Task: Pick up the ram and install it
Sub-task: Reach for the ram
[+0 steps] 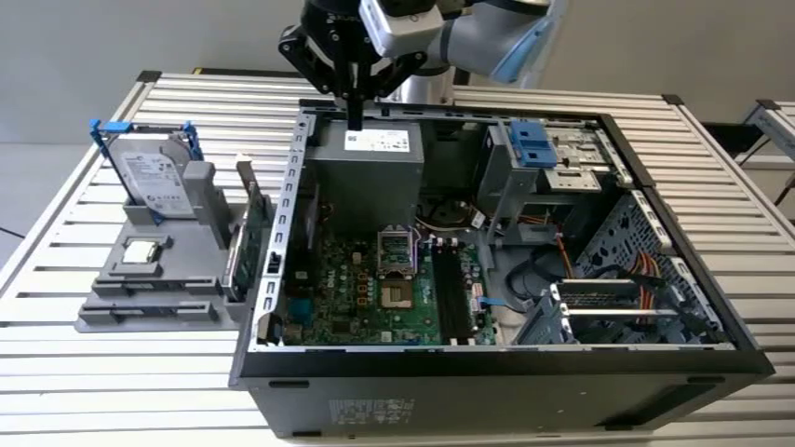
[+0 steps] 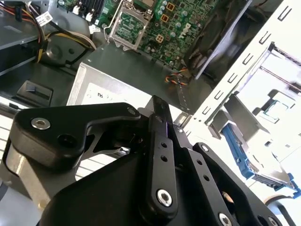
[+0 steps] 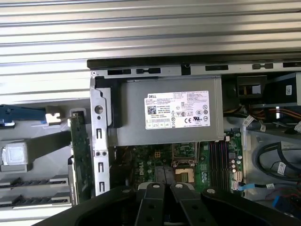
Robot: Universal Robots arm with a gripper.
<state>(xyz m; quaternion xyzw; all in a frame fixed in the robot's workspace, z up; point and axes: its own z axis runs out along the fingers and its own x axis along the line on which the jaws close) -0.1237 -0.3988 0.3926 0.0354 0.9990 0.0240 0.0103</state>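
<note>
My gripper (image 1: 356, 119) hangs over the back of the open computer case (image 1: 695, 279), just above the grey power supply (image 1: 367, 168). Its black fingers are shut together with nothing between them, as both wrist views show (image 2: 159, 106) (image 3: 165, 187). A green expansion card with a metal bracket stands on edge along the right side of the grey fixture (image 1: 149, 312), outside the case wall and well below and left of the gripper in the exterior view. On the green motherboard (image 1: 360, 289), the black memory slots (image 1: 450, 296) lie to the right of the processor socket (image 1: 395, 256).
The fixture also carries a hard drive (image 1: 159, 182) in a blue frame and a small chip (image 1: 143, 250). Cables (image 1: 646, 279) and drive cages (image 1: 546, 149) fill the case's right side.
</note>
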